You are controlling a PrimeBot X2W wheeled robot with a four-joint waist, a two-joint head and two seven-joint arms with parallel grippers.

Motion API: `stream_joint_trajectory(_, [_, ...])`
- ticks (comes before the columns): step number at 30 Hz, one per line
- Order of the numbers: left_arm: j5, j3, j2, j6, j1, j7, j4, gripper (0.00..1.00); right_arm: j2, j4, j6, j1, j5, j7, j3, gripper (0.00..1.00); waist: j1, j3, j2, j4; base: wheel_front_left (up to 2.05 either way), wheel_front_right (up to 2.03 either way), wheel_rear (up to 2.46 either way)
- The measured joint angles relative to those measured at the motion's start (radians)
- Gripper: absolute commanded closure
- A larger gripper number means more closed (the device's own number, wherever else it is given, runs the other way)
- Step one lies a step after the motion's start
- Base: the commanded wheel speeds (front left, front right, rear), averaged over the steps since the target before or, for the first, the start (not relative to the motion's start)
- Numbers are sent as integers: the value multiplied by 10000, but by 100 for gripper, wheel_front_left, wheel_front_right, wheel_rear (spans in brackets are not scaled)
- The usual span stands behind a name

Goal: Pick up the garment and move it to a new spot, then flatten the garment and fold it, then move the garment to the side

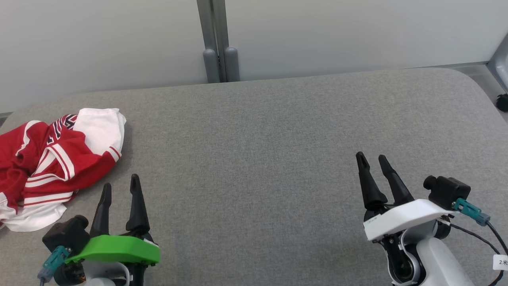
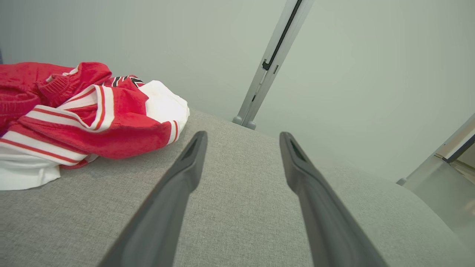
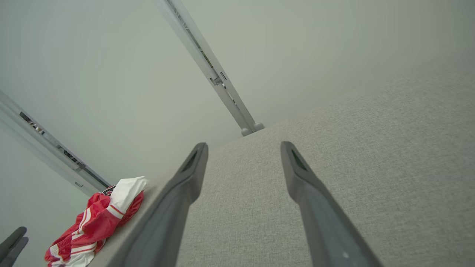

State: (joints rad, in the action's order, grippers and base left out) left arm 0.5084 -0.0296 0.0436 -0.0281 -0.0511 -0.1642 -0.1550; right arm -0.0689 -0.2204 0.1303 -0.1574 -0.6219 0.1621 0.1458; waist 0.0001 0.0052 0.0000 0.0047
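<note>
Where the grey fabric table (image 1: 270,151) reaches its left edge, we list one garment (image 1: 55,167): red with white stripes and white panels, crumpled in a heap, untouched. We list our left gripper (image 1: 120,180), fingers apart and empty, just beside the heap's near right corner. Our right gripper (image 1: 371,155), fingers likewise apart and empty, stands well apart over bare table.

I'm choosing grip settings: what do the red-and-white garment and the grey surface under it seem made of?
The garment: soft knit fabric, perhaps fleece or terry; matte, fuzzy nap, limp crumples. The surface: grey woven textile covering, matte; fine heathered weave shows. What lies beneath is hidden.
</note>
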Motion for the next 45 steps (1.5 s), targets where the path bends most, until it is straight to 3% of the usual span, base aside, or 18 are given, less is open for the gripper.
stream_joint_trajectory(45, [-3218,-380,25,387,89,-926,238,0,113,-395,2,-326,2991,947,437,0,0,49,0,31,0,0,0])
